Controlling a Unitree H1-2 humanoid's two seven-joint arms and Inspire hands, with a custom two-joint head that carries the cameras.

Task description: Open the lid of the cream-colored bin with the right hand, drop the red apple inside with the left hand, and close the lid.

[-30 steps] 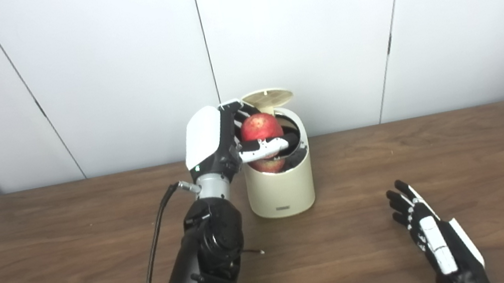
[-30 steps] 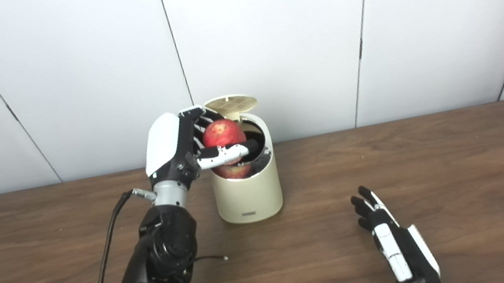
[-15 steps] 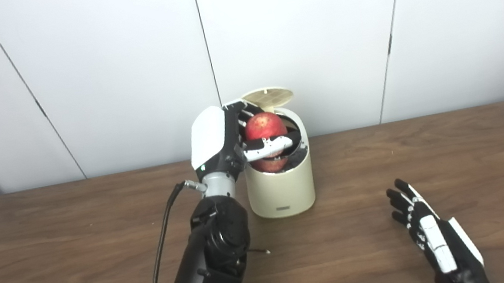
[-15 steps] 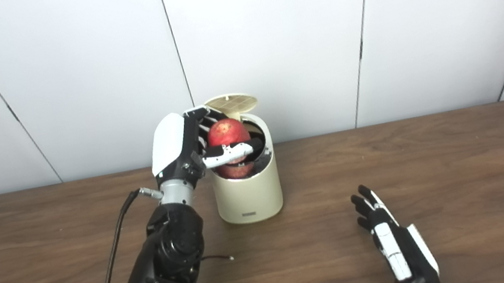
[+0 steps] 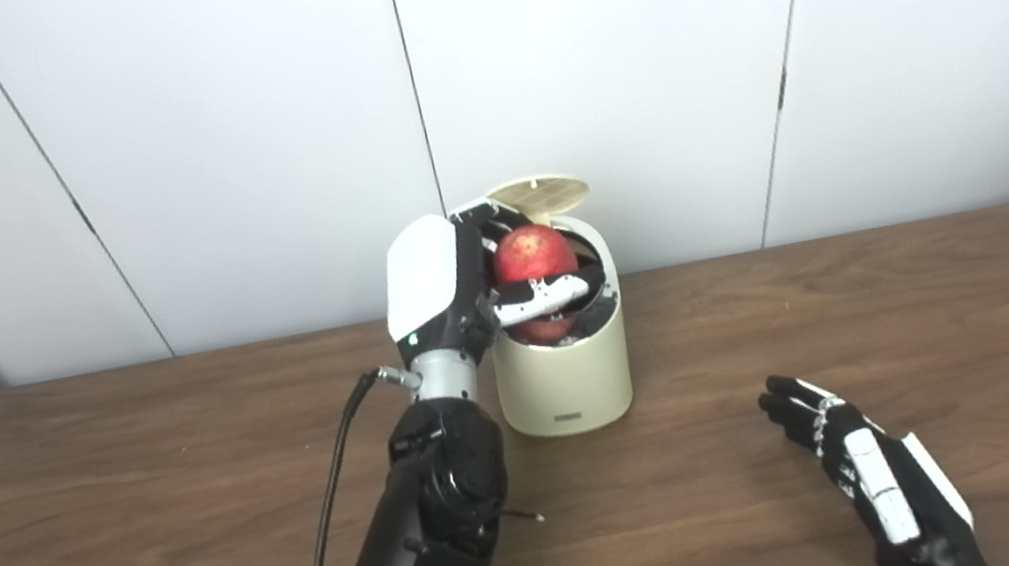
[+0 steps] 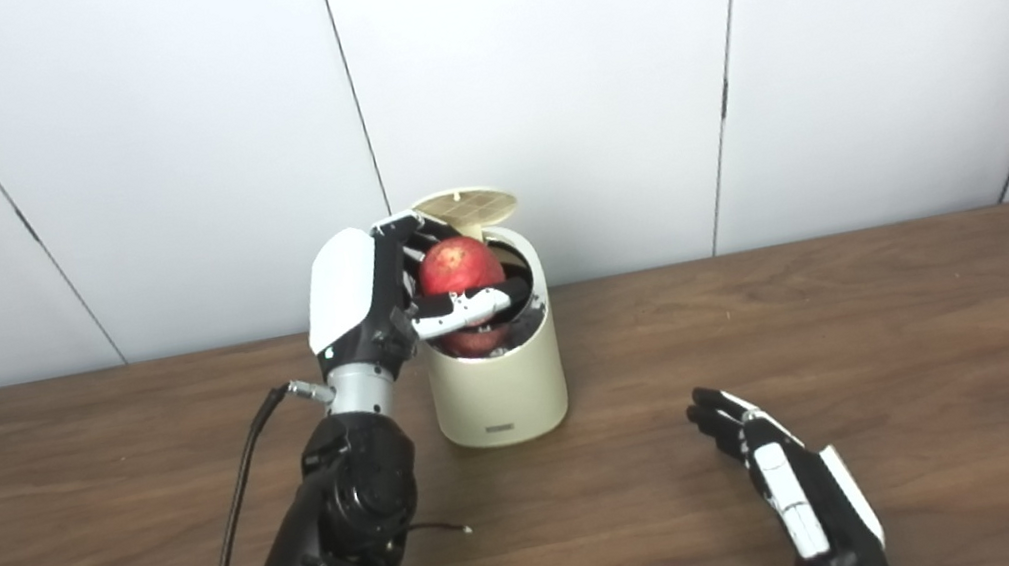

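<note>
Holding the red apple [image 5: 532, 254] over the mouth of the cream-colored bin [image 5: 563, 370] near the worktop's [image 5: 873, 306] far edge, lid [image 5: 538, 196] raised, the left robot hand [image 5: 464, 279] has yet to release; the right robot hand [image 5: 857, 460] hovers partly open and empty, lid closure outstanding.

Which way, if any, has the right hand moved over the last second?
Yes. The right hand has swung left, its fingertips now nearer the cream-colored bin, which has stayed put on the table.
</note>
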